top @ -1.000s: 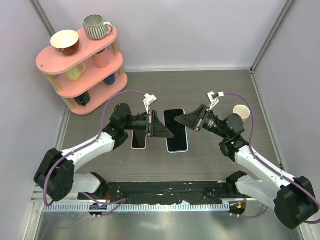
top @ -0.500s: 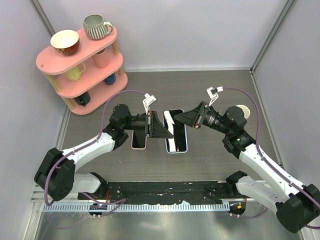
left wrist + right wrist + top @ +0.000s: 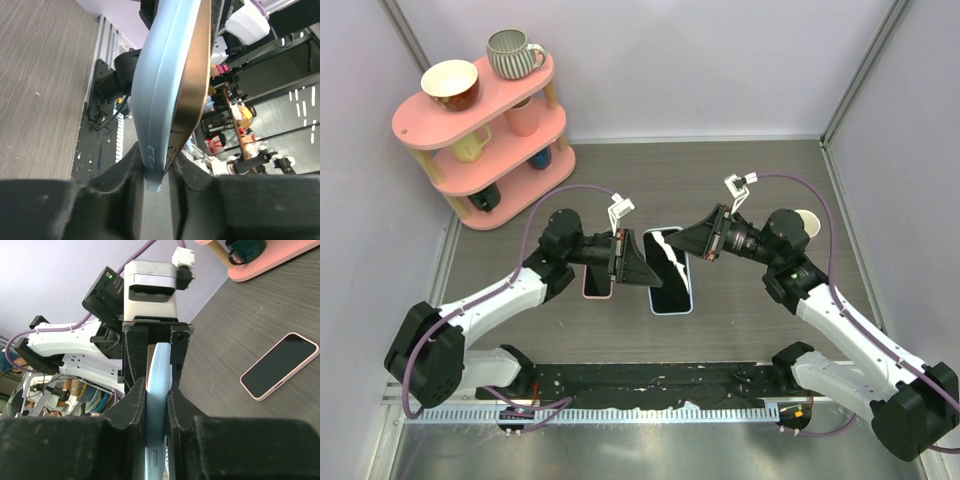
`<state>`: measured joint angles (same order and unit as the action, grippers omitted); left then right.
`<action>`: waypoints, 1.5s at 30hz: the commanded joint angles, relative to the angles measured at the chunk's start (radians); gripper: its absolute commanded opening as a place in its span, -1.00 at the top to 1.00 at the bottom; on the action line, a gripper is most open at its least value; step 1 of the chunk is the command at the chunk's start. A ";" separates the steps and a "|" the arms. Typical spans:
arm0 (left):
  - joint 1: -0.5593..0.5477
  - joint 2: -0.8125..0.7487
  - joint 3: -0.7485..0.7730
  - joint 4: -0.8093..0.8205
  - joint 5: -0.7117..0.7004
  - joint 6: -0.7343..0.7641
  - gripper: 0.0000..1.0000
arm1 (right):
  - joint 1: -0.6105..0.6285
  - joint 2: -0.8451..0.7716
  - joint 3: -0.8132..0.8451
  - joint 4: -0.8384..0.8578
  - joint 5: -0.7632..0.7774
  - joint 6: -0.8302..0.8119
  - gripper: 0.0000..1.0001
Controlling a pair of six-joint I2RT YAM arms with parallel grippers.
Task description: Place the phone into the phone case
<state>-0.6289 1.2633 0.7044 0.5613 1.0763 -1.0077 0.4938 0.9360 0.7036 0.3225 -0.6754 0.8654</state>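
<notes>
A black-screened phone (image 3: 668,268) sits in a light blue phone case (image 3: 663,311) and is held off the table between both grippers. My left gripper (image 3: 642,270) is slightly open around its left long edge; the left wrist view shows the blue case (image 3: 160,100) and the phone's bronze side (image 3: 192,85) between the fingers (image 3: 127,180). My right gripper (image 3: 690,240) is shut on the opposite edge; its wrist view shows the case (image 3: 159,405) edge-on between its fingers (image 3: 131,410). The bronze side stands a little proud of the case.
A second phone in a pink case (image 3: 597,283) lies flat on the table under my left gripper, and also shows in the right wrist view (image 3: 280,365). A pink shelf (image 3: 485,130) with mugs stands back left. A paper cup (image 3: 808,222) sits behind the right arm.
The phone and case have tilted a little, shifting slightly left and nearer. My right gripper moved left and up with it; my left gripper is opening.
</notes>
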 commanded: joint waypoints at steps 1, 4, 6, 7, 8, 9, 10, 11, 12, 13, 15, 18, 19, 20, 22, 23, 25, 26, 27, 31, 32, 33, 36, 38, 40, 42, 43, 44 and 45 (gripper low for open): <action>0.008 -0.036 0.049 -0.150 -0.032 0.072 0.25 | 0.002 -0.043 0.074 0.061 -0.081 -0.043 0.99; 0.026 -0.054 0.081 -0.212 -0.045 0.100 0.05 | 0.002 -0.066 0.050 0.066 -0.101 -0.032 0.99; 0.040 -0.068 0.090 -0.212 -0.050 0.090 -0.02 | 0.002 -0.086 0.036 0.061 -0.119 -0.031 0.99; 0.049 -0.082 0.093 -0.206 -0.058 0.083 -0.04 | 0.002 -0.091 0.031 0.058 -0.124 -0.029 0.99; 0.051 -0.088 0.096 -0.196 -0.062 0.078 -0.06 | 0.002 -0.097 0.024 0.056 -0.127 -0.025 0.99; 0.051 -0.093 0.102 -0.192 -0.065 0.077 -0.07 | 0.002 -0.098 0.019 0.055 -0.130 -0.022 0.98; 0.051 -0.099 0.106 -0.187 -0.064 0.066 -0.09 | 0.002 -0.100 0.016 0.058 -0.134 -0.017 0.99; 0.051 -0.102 0.110 -0.170 -0.058 0.060 -0.14 | 0.000 -0.100 0.007 0.059 -0.138 -0.009 0.99; 0.051 -0.102 0.112 -0.161 -0.056 0.055 -0.15 | 0.002 -0.098 0.001 0.062 -0.141 -0.003 0.99; 0.051 -0.105 0.115 -0.156 -0.055 0.052 -0.15 | 0.002 -0.095 -0.004 0.072 -0.145 0.001 0.99; 0.051 -0.104 0.118 -0.156 -0.053 0.050 -0.16 | 0.002 -0.095 -0.027 0.117 -0.161 0.035 0.99; 0.051 -0.099 0.116 -0.144 -0.055 0.038 -0.11 | 0.002 -0.097 -0.049 0.138 -0.159 0.058 0.98; 0.051 -0.097 0.116 -0.124 -0.056 0.031 -0.03 | 0.003 -0.097 -0.053 0.138 -0.164 0.061 0.98; 0.051 -0.097 0.110 -0.107 -0.056 0.012 0.02 | 0.002 -0.095 -0.056 0.138 -0.165 0.063 0.98; 0.051 -0.096 0.104 -0.080 -0.058 -0.006 0.37 | 0.003 -0.100 -0.061 0.136 -0.165 0.066 0.99; 0.049 -0.093 0.104 -0.081 -0.061 -0.006 0.58 | 0.002 -0.104 -0.062 0.136 -0.162 0.069 0.98; 0.049 -0.094 0.113 -0.137 -0.078 0.012 1.00 | 0.002 -0.108 -0.061 0.130 -0.154 0.066 0.99; 0.049 -0.096 0.121 -0.173 -0.085 0.059 1.00 | 0.002 -0.108 -0.059 0.125 -0.153 0.063 0.98; 0.047 -0.097 0.127 -0.208 -0.105 0.082 1.00 | 0.002 -0.108 -0.056 0.098 -0.150 0.044 0.98; 0.038 -0.128 0.184 -0.482 -0.193 0.245 1.00 | 0.002 -0.100 -0.052 0.043 -0.138 0.003 0.99; 0.038 -0.133 0.184 -0.494 -0.196 0.250 0.99 | 0.002 -0.100 -0.055 0.047 -0.138 0.006 0.99; 0.038 -0.146 0.185 -0.508 -0.200 0.256 0.73 | 0.002 -0.106 -0.058 0.062 -0.138 0.017 0.99; 0.040 -0.156 0.184 -0.520 -0.200 0.256 0.25 | 0.002 -0.115 -0.059 0.102 -0.136 0.040 0.99; 0.040 -0.156 0.170 -0.515 -0.199 0.245 -0.04 | 0.002 -0.118 -0.050 0.108 -0.127 0.047 0.99; 0.040 -0.150 0.140 -0.454 -0.182 0.204 -0.18 | 0.002 -0.120 -0.047 0.119 -0.121 0.064 0.99; 0.038 -0.142 0.109 -0.321 -0.150 0.146 -0.34 | 0.002 -0.115 -0.052 0.153 -0.122 0.083 0.98; 0.038 -0.136 0.077 -0.269 -0.139 0.088 -0.36 | 0.003 -0.109 -0.056 0.164 -0.124 0.090 0.99; 0.038 -0.131 0.063 -0.218 -0.127 0.055 -0.37 | 0.003 -0.103 -0.062 0.206 -0.125 0.121 0.99; 0.038 -0.130 0.050 -0.143 -0.125 0.032 -0.38 | 0.003 -0.100 -0.072 0.226 -0.125 0.132 0.98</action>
<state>-0.5934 1.1263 0.8066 0.1749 0.9092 -0.8528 0.4938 0.8455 0.6209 0.3641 -0.8024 0.9016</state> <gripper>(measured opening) 0.680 0.227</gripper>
